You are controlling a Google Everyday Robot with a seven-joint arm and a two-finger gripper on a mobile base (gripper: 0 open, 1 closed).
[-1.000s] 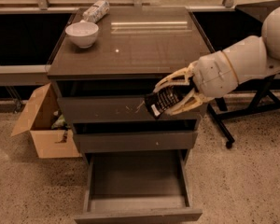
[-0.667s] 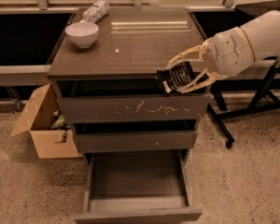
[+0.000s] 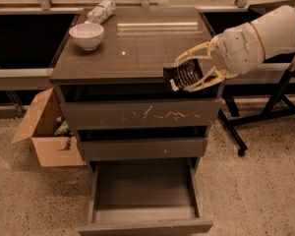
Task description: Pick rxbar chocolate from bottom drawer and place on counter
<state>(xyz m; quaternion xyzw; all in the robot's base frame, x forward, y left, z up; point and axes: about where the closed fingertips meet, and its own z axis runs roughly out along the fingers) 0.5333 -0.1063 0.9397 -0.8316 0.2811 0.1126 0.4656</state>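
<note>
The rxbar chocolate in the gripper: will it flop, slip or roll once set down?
Probably fairly stiff: the rxbar chocolate juts from the gripper, which is shut on it at the front right edge of the counter, without sagging. Its flat shape suggests it would stay put rather than roll. The glossy counter might let it slide if nudged.

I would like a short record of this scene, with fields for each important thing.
counter: white bowl and packet at back left
tool: at front right edge of counter, shut on rxbar chocolate
rxbar chocolate: in the air, not yet set down
bottom drawer: pulled open, nothing visible inside
cardboard box: on floor, left of cabinet
</note>
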